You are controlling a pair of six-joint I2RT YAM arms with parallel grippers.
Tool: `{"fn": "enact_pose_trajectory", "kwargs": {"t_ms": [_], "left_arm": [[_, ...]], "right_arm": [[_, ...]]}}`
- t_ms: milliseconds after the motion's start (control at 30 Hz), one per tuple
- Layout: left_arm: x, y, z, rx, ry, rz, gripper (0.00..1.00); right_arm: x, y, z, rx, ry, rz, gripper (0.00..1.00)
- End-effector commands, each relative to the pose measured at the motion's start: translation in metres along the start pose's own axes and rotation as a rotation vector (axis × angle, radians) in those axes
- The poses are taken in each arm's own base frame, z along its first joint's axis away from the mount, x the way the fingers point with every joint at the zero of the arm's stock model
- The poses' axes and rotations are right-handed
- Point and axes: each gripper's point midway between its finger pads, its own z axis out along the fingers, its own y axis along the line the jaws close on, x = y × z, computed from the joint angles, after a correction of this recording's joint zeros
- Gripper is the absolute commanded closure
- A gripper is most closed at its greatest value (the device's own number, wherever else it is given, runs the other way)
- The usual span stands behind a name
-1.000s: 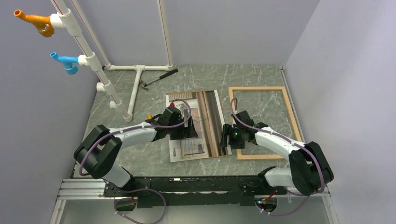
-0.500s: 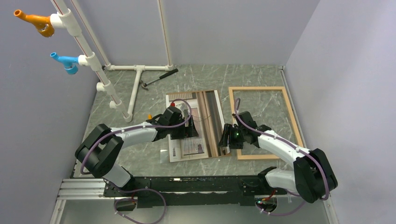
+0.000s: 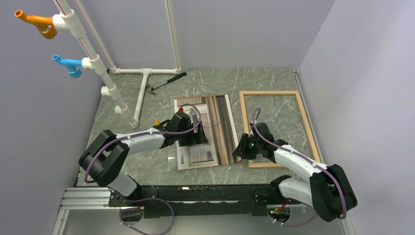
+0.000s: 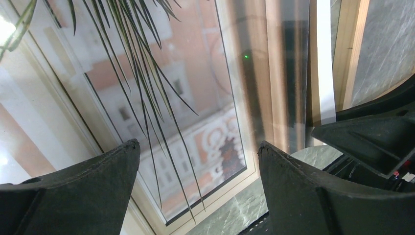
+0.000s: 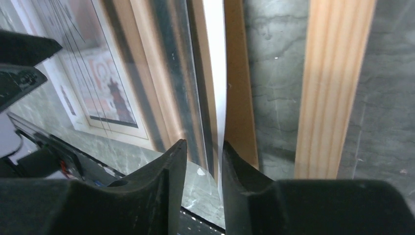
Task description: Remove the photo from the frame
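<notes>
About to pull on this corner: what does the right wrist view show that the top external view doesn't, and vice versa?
Right wrist only: the right gripper, fingers straddling a thin white sheet edge with little gap; contact unclear. Top external only: the whole light-wood rectangular frame, nothing inside it; the open left gripper over the beige-and-brown striped print; a hammer. Both: that print, one frame bar, the grey-green marbled table.

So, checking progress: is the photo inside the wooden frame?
No, the frame lies empty, bare table showing through it, and the photo lies beside it on its left.
</notes>
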Motion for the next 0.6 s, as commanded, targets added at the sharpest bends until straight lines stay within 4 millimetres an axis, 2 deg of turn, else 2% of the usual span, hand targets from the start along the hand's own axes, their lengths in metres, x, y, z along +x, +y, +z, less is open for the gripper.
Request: {"fn": "enact_pose_trajectory", "kwargs": {"t_ms": [0,200,267,400,567], "left_arm": [[0.003,0.005,0.002,-0.016,-0.001,0.014,0.06],[-0.001,-0.001,-0.005,0.000,-0.011,0.026,0.05],[-0.010,-0.005,-0.013,-0.001,-0.036,0.043,0.04],[-0.029,0.005,-0.029,-0.054,-0.074,0.065,0.01],[-0.053,0.043,-0.048,-0.149,-0.124,0.039,0.00]], "right_arm": [[-0.016,0.012,-0.001,-0.089,-0.083,0.066,0.71],[-0.016,0.007,0.002,-0.117,-0.099,0.109,0.93],[-0.016,0.007,0.002,-0.121,-0.102,0.110,1.00],[-0.022,0.008,-0.002,-0.122,-0.127,0.078,1.00],[-0.027,0.014,-0.009,-0.146,-0.160,0.018,1.00]]}}
